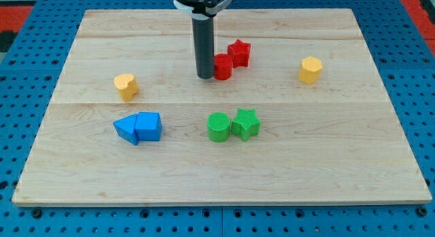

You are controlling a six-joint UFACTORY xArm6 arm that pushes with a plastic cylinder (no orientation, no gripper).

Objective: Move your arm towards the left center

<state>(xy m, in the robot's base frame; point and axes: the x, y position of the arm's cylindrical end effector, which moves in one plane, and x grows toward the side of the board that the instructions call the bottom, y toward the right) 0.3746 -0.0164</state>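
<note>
My dark rod comes down from the view's top centre, and my tip (205, 76) rests on the wooden board (102, 176). It stands right beside the left side of a red cylinder (223, 66), which touches a red star (239, 53) up and to its right. A yellow heart-like block (126, 85) lies far to the tip's left. Two blue blocks sit together at lower left: a blue triangle (126, 130) and a blue cube.
A green cylinder (219, 127) and a green star (245, 123) touch each other below the tip. A yellow hexagon (310, 70) lies at the view's right. Blue pegboard (27, 94) surrounds the board.
</note>
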